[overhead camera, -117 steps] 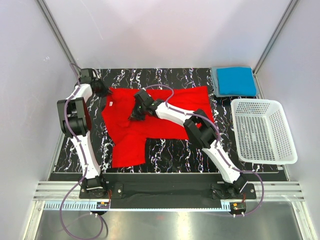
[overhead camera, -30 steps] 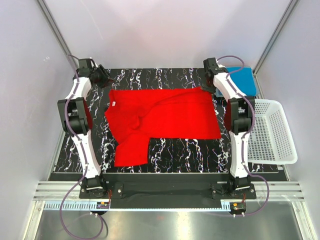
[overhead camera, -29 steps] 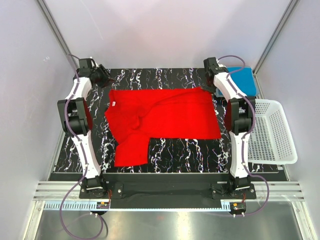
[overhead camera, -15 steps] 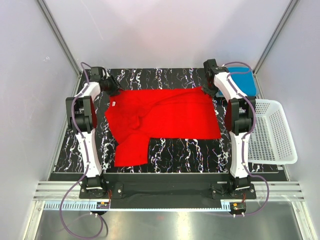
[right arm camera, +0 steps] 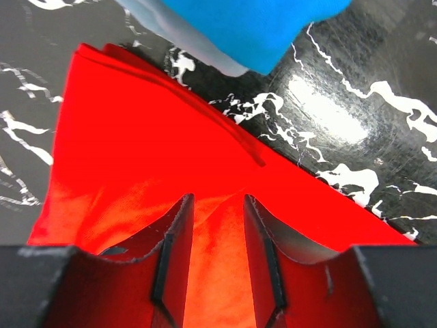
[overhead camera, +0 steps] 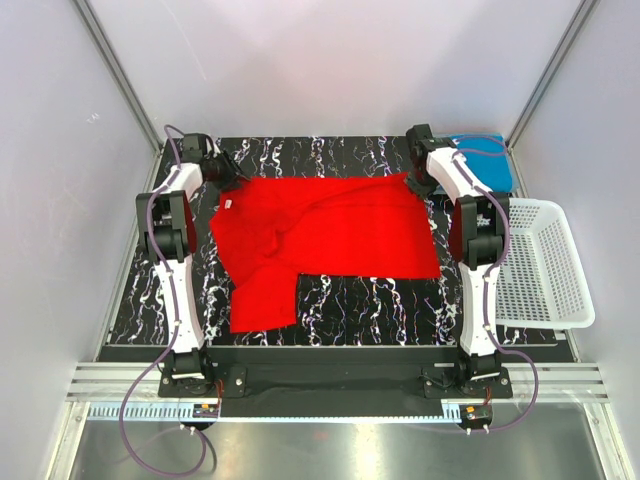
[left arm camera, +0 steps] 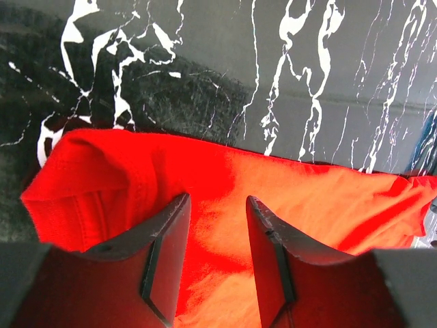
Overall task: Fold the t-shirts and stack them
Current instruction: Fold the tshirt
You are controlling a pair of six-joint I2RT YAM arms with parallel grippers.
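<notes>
A bright red t-shirt (overhead camera: 325, 230) lies spread flat on the black marble table (overhead camera: 350, 300), one sleeve hanging toward the near left. My left gripper (overhead camera: 229, 176) is over its far left corner, jaws open with red cloth (left arm camera: 328, 205) between and below them (left arm camera: 217, 201). My right gripper (overhead camera: 415, 180) is over its far right corner, jaws open astride a small ridge of red cloth (right arm camera: 217, 199). A folded bright blue t-shirt (overhead camera: 492, 168) lies at the far right on a grey-blue one (right arm camera: 179, 39), partly hidden by my right arm; the blue one also shows in the right wrist view (right arm camera: 252, 24).
A white mesh basket (overhead camera: 535, 262) stands at the right edge of the table. White walls and metal posts close in the back and both sides. Bare marble shows beyond the shirt's far edge (left arm camera: 273, 61).
Since 3.9 s ago my right arm has left the shirt's middle for its far right corner. In the last second both grippers have edged inward onto the shirt's far corners.
</notes>
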